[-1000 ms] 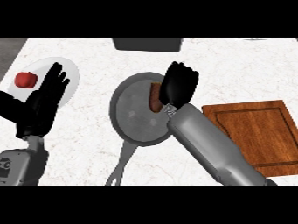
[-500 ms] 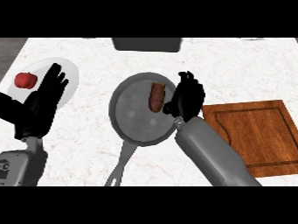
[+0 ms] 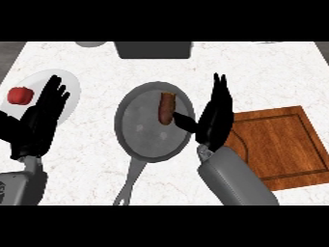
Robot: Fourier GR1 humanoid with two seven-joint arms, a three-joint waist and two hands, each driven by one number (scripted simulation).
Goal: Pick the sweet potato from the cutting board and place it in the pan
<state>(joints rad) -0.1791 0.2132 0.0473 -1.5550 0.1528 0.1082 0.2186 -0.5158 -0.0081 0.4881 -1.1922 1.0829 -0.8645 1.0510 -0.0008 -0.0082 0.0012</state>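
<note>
The sweet potato [image 3: 166, 107], a reddish-brown oblong, lies inside the grey pan [image 3: 142, 137] toward its far rim. My right hand [image 3: 213, 118] stands open just right of the pan, fingers straight up and thumb reaching over the pan's edge, apart from the sweet potato. The wooden cutting board [image 3: 284, 144] sits bare to the right of that hand. At the left, my left hand [image 3: 35, 123] rests open with fingers up, holding nothing.
A white plate [image 3: 67, 87] with a red tomato [image 3: 19, 95] lies behind my left hand. A dark box [image 3: 154, 49] stands at the counter's far edge. The pan's handle [image 3: 128, 185] points toward me.
My right hand let go of the sweet potato in the pan, opened, and drew back to the right of the pan. The left hand stayed put.
</note>
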